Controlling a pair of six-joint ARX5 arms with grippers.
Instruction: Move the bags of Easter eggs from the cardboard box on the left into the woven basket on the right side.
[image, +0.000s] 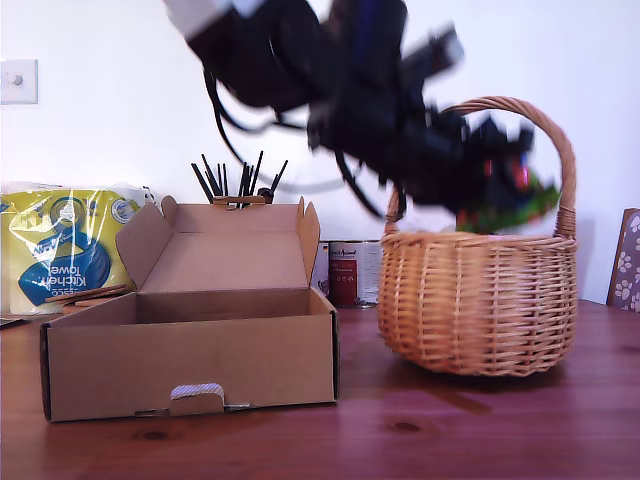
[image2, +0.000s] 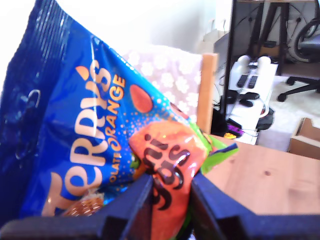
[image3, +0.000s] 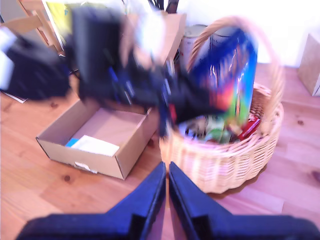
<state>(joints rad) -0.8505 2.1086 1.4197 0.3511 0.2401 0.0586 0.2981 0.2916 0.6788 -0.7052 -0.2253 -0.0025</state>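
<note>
- my first gripper (image2: 167, 200) clenched on two egg bags at once: a dark blue bag (image2: 75, 125) with orange lettering and an orange bag (image2: 167, 160), both pinched between its jaws.
- exterior view: that arm, motion-blurred, holds them over the woven basket (image: 480, 300), under its handle.
- basket already contains other bags (image3: 225, 127).
- cardboard box (image: 190, 360) open, at the exterior view's left; a white-and-blue item (image3: 95, 145) lies inside.
- my second gripper (image3: 167, 195) pressed closed, holding nothing, high above the table (image3: 30, 200).
</note>
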